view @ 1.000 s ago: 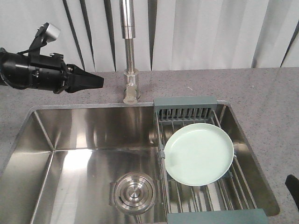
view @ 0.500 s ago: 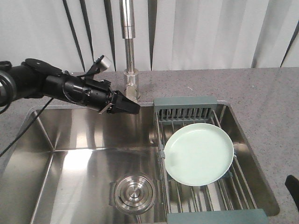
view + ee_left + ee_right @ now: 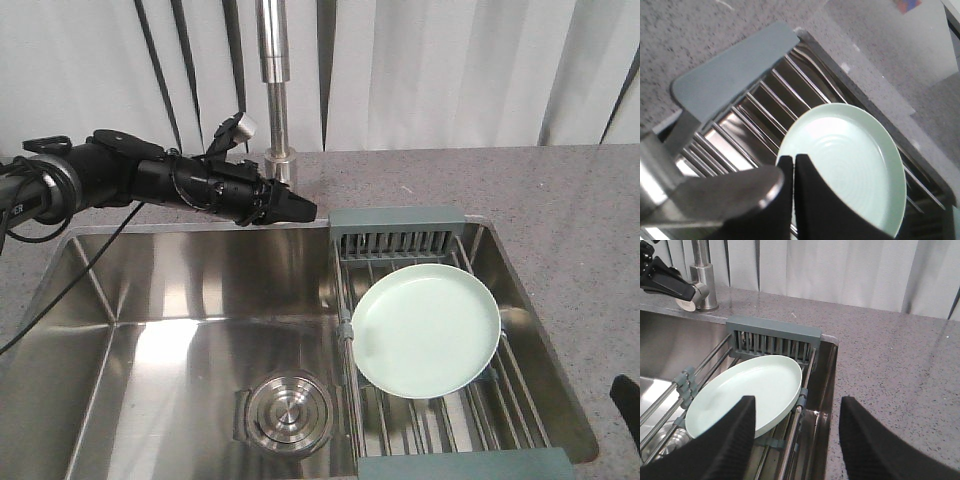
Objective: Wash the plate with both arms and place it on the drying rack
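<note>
Fingers of the left gripper (image 3: 300,211) are pressed together into one black wedge, nothing between them; its wrist view shows only a hairline seam where the two meet. That tip hangs over the back edge of the sink (image 3: 150,290), just in front of the faucet (image 3: 274,100) base, and points toward 4 o'clock in the front view. The plate (image 3: 426,329) lies from it in that same direction, a short reach down and across. It rests on the rack (image 3: 400,218), tilted a little, with its left rim over the rack's left rail. Being round, it has no long axis; the near rim at about 10 o'clock on the plate faces the left tip.

Materials: brushed steel basin, glossy and reflective, with a round steel strainer (image 3: 287,412) at the bottom. The counter (image 3: 560,200) is speckled grey stone. Parallel steel rods and grey-green end bars make up the rack. Matte and pale mint, the plate has a low raised rim and faint concentric rings.

Fingers of the right gripper (image 3: 795,435) stand wide apart and empty, hovering off to the right of the plate, beyond the rack's right side. By my reading the right arm is the nearer to the plate, and the rim on its side is the likelier place to grasp.
</note>
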Motion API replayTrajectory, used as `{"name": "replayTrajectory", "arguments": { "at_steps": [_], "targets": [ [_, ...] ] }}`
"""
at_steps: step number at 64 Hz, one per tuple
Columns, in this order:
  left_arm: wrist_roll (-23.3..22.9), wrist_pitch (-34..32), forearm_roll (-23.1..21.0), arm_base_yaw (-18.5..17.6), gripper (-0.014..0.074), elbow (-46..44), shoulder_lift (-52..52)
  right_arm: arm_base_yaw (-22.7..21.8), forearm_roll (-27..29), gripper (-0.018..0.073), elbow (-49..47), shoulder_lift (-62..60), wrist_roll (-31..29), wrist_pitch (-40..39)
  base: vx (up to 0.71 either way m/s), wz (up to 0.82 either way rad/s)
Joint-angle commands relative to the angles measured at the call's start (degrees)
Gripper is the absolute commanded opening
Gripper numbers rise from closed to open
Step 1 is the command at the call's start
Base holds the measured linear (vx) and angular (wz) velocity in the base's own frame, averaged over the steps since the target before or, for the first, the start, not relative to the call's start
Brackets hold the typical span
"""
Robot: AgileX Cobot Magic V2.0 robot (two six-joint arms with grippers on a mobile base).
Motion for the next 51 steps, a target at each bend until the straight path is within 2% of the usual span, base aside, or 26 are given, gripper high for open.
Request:
{"name": "replayTrajectory", "arguments": {
  "at_steps": [1,16,29,51],
  "targets": [
    [-0.25,-1.77,-4.45,-0.18,-0.0006,-2.85,-3.74,-0.18,0.03,0.0382,-1.58,0.49,-0.12,-4.05,0.00,0.00],
    [-0.32,-4.61,-4.56,0.32,-0.0006,-6.13,-3.74,-0.18,0.03,0.0382,-1.58,0.49,-0.12,-4.05,0.00,0.00],
    [-3.37,-6.22,-4.81,2.81,-0.0006,-6.52,-3.74,-0.18,0.03,0.0382,-1.58,0.49,-0.12,-4.05,0.00,0.00],
    [-3.12,1.06,-4.79,4.14,-0.0006,-6.52,-3.93,-0.18,0.03,0.0382,-1.58,0.49,-0.12,-4.05,0.00,0.00]
  ]
}}
